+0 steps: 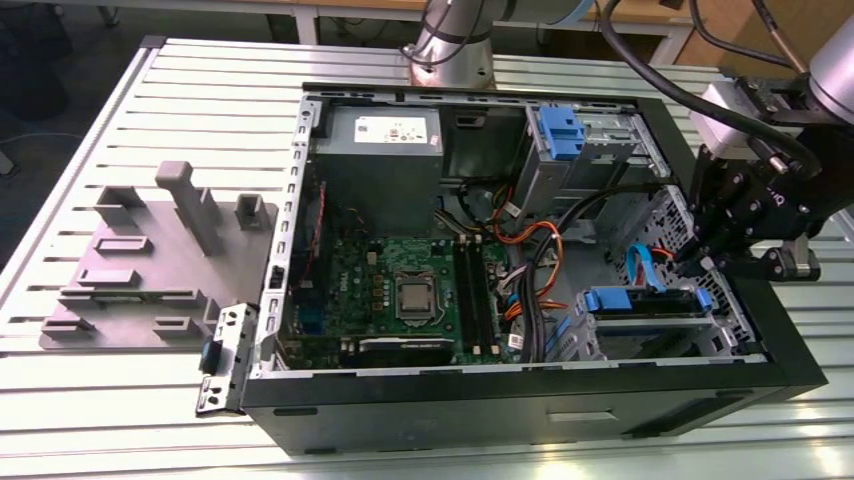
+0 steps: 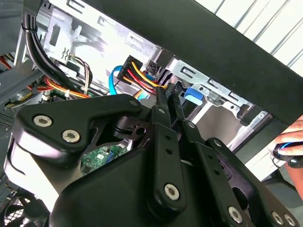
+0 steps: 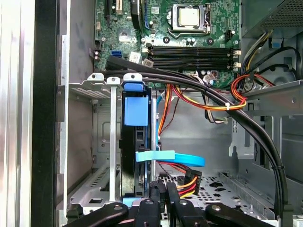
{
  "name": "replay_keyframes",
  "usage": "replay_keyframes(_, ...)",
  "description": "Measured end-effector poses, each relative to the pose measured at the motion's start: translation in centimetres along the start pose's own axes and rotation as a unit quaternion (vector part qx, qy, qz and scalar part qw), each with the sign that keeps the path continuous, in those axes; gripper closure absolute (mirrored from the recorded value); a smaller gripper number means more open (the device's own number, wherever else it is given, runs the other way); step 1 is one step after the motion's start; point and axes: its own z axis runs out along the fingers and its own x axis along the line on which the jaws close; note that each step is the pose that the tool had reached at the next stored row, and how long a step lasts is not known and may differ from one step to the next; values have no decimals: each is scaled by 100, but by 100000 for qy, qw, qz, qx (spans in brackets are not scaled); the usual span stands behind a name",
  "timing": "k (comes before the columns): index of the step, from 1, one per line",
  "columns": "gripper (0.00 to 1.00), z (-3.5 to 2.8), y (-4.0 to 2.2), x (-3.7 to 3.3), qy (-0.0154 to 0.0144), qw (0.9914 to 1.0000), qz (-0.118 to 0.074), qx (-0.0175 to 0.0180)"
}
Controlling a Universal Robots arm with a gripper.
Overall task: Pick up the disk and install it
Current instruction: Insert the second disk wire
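The disk [image 1: 641, 300] sits edge-up in the drive cage at the front corner of the open computer case [image 1: 534, 395], on the exterior view's right, its blue carrier on top. In the first wrist view the disk [image 3: 136, 113] stands in the metal cage with a blue data cable [image 3: 170, 157] across it. My gripper [image 1: 705, 264] hangs just beside that cage over the case's edge. Its fingers [image 3: 156, 194] lie close together, shut on something thin, next to a power plug with yellow, red and black wires [image 3: 190, 182]. The blue carrier tab [image 2: 193, 94] lies just past the fingertips [image 2: 163, 92].
Black and orange cable bundles [image 3: 208, 90] cross the case above the motherboard [image 1: 400, 290]. A second blue carrier [image 1: 561, 128] sits in the upper bay. A grey fixture plate [image 1: 140, 270] lies on the slatted table at the exterior view's left. A person's hand [image 2: 289, 144] is outside the case.
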Motion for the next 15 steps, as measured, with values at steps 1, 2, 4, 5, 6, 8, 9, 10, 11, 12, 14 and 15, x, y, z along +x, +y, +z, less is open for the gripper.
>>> replay_keyframes(1, 82, 1, 9, 0, 7, 100000, -5, 4)
replay_keyframes(2, 82, 2, 18, 0, 2, 100000, -7, 11)
replay_keyframes(4, 82, 5, 35, 1, -3, 100000, -4, 17)
replay_keyframes(5, 82, 4, 38, 4, 10, 100000, -8, 19)
replay_keyframes(6, 82, 4, 41, 9, 7, 100000, -8, 18)
replay_keyframes(8, 82, 5, 46, 22, 6, 100000, -11, 19)
replay_keyframes(9, 82, 4, 47, 32, 11, 100000, -12, 20)
replay_keyframes(10, 82, 5, 49, 46, 6, 100000, -10, 20)
replay_keyframes(11, 82, 4, 51, 63, 9, 100000, -6, 22)
replay_keyframes(12, 82, 5, 53, 78, 6, 100000, -5, 20)
replay_keyframes(14, 82, 5, 56, 103, 4, 100000, -7, 20)
replay_keyframes(15, 82, 5, 58, 111, 2, 100000, -9, 21)
